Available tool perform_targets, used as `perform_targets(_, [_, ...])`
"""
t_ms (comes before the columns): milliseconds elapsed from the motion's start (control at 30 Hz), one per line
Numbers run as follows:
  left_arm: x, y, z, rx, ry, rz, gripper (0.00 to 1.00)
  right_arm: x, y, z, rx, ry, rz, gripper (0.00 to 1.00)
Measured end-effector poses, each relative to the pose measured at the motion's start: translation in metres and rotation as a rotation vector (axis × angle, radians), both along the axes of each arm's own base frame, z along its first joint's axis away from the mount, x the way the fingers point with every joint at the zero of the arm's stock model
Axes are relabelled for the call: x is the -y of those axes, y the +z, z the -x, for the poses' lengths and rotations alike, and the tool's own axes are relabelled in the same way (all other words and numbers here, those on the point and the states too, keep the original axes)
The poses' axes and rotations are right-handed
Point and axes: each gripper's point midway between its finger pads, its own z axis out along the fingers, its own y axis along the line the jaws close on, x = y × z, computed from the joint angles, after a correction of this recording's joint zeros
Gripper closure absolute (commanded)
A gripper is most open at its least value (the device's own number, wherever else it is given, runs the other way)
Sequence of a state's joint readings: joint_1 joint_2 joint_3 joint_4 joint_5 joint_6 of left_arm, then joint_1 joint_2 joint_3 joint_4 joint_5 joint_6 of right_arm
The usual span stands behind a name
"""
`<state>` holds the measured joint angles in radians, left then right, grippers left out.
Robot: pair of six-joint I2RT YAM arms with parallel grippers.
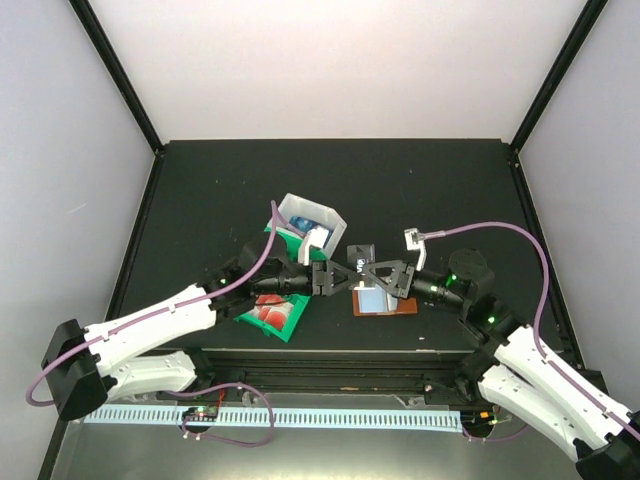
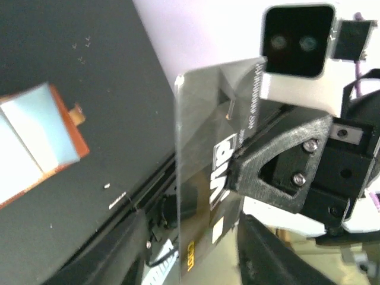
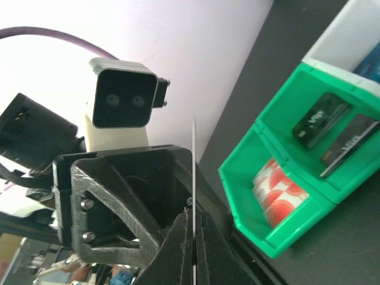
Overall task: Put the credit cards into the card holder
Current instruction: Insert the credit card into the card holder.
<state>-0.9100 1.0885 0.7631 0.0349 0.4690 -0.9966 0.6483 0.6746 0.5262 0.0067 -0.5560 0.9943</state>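
Aloft, right claw (image 3: 193, 237) pinching black card (image 2: 205, 136), card holder (image 1: 385, 302) open

Black table (image 1: 200, 190), pale walls (image 1: 330, 70), perhaps lilac-tinted

You've got one card holder (image 1: 380, 298) and one tray (image 3: 246, 208) on the worktop (image 1: 450, 190), and the tray has three compartments. One dark card (image 2: 205, 178) is up in the air. In the middle compartment, count two black cards (image 3: 319, 119) (the red-and-white (image 3: 279, 191) and blue (image 3: 371, 59) piles are too hidden to count). Two arms (image 1: 150, 325) work here.
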Motion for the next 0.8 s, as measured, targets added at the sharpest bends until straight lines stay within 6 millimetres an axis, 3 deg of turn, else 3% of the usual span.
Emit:
perform_targets(67, [-0.002,-0.007,-0.003,0.005,0.017,-0.031,0.43,0.003,-0.005,-0.002,0.003,-0.022,0.025,0.99])
perform_targets(200, [-0.008,-0.036,-0.013,0.030,0.068,-0.149,0.43,0.012,-0.033,-0.013,-0.007,-0.090,0.143,0.99])
perform_targets(333, [-0.005,-0.085,-0.020,0.014,0.073,-0.304,0.49,0.026,-0.085,-0.027,-0.074,-0.142,0.338,0.99])
perform_targets(500, [0.001,-0.147,-0.022,-0.017,0.055,-0.493,0.58,0.061,-0.155,-0.043,-0.213,-0.208,0.565,0.99])
perform_targets(633, [0.010,-0.171,-0.029,-0.022,0.043,-0.563,0.65,0.087,-0.193,-0.050,-0.309,-0.239,0.653,0.99])
perform_targets(800, [0.025,-0.183,-0.038,-0.011,0.024,-0.592,0.68,0.094,-0.218,-0.049,-0.374,-0.204,0.695,0.99])
